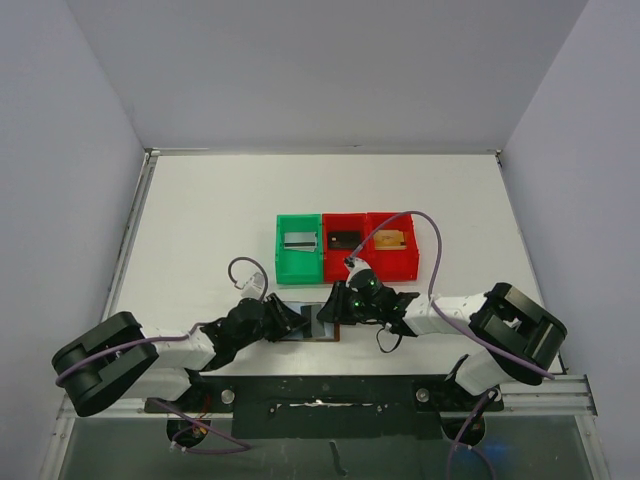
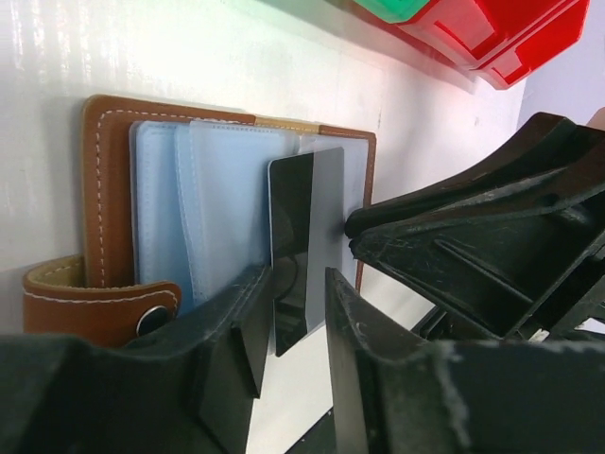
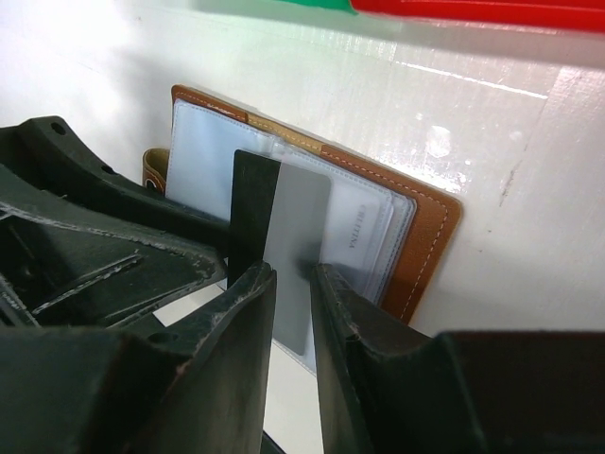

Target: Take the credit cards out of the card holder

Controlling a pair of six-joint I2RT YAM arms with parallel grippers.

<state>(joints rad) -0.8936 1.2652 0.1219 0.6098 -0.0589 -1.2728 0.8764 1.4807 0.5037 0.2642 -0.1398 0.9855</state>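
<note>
The card holder [image 1: 320, 323], a brown leather wallet [image 2: 109, 180], lies open on the white table between my two grippers, its pale blue sleeves up. A grey credit card with a dark band [image 2: 307, 218] sticks partly out of a sleeve. My right gripper [image 3: 291, 271] stands over this card [image 3: 298, 213] with a narrow gap between its jaws. Its right fingertip [image 3: 326, 279] seems to touch the card's face. My left gripper [image 2: 295, 276] comes in from the other side with jaws apart; the card's free end shows in the gap beyond its tips.
Behind the wallet stand a green bin [image 1: 283, 262] and two red bins [image 1: 341, 262] [image 1: 394, 266], each with a card inside. The two grippers [image 1: 297, 322] [image 1: 337, 305] sit very close together. The table's near edge rail runs at the arms' bases.
</note>
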